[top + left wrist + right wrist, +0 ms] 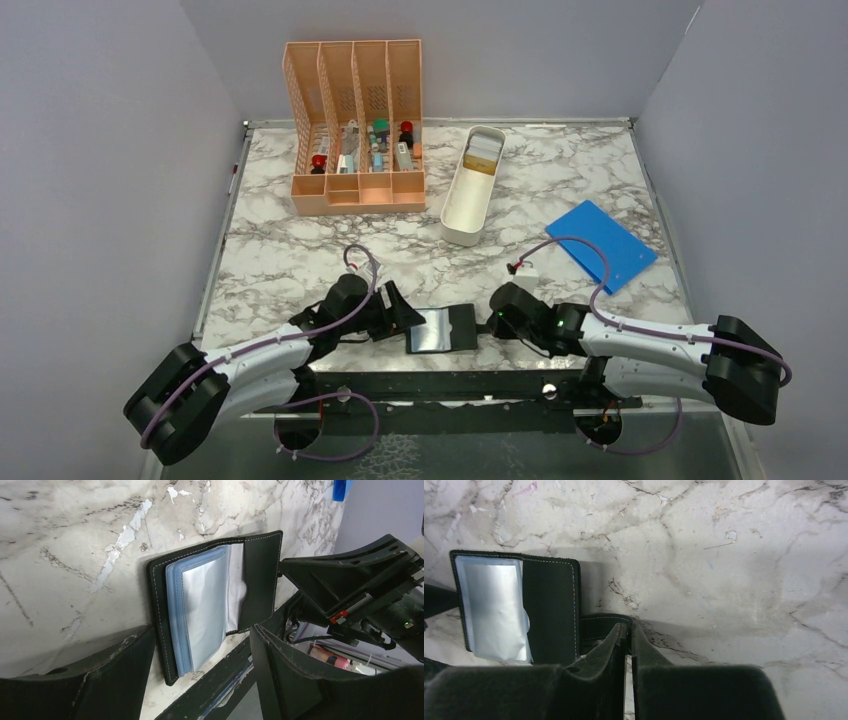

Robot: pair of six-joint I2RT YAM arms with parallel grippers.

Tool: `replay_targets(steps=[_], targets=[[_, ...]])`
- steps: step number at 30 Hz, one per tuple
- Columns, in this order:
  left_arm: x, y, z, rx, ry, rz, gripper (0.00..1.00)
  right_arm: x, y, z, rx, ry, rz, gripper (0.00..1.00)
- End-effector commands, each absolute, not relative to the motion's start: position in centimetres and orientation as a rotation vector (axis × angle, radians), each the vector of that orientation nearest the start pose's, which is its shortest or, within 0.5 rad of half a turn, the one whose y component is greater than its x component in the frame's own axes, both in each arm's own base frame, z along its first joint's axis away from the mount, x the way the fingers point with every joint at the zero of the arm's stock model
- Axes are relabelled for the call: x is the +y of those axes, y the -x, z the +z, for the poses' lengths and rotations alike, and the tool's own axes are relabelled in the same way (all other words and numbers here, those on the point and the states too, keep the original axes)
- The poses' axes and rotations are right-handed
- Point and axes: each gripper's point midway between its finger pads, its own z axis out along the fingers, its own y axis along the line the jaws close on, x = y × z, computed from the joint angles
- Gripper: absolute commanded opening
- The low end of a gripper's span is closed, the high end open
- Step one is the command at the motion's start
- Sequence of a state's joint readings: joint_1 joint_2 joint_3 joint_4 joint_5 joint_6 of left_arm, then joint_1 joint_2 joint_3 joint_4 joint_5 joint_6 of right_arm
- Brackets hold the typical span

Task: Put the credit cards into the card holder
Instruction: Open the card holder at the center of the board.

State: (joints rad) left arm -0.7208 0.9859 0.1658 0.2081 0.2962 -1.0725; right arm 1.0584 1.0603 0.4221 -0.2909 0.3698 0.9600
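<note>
Flanking the open card holder (443, 329) at lower centre, long axis left-right: left jaws spread just left, right jaws pressed together at its tab (599, 625)

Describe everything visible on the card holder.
The card holder lies open and flat on the marble table at its near edge. Black, leather-like, pale stitching; a stack of clear sleeves inside, apparently empty. Its tab is pinched by the shut right gripper. The open left gripper sits at its opposite side; contact unclear.
</note>
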Motion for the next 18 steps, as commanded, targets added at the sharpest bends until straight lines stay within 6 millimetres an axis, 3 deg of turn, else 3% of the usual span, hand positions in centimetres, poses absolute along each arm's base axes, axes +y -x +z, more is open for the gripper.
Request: replay_targets(steps=[1,5,9,12,18], targets=[[-24.8,-13.8,5.6,2.445,0.219,-1.304,0.71,20.2,-15.5,4.2,2.474,-0.011,0.387,0.21],[-24.7,-14.0,5.8,2.438,0.229,-1.294,0.70,21.1,-15.5,7.3,2.476,0.064,0.407,0.42],[-24.9,-14.2,6.1,2.430,0.229,-1.296,0.70,23.1,-15.6,10.2,2.454,0.157,0.498,0.49],[-24.9,-14.4,6.2,2.430,0.235,-1.291,0.69,25.6,-15.5,11.0,2.426,0.244,0.629,0.38],[-24.9,-14.5,6.2,2.428,0.239,-1.285,0.69,28.6,-15.2,9.7,2.421,0.309,0.757,0.09]])
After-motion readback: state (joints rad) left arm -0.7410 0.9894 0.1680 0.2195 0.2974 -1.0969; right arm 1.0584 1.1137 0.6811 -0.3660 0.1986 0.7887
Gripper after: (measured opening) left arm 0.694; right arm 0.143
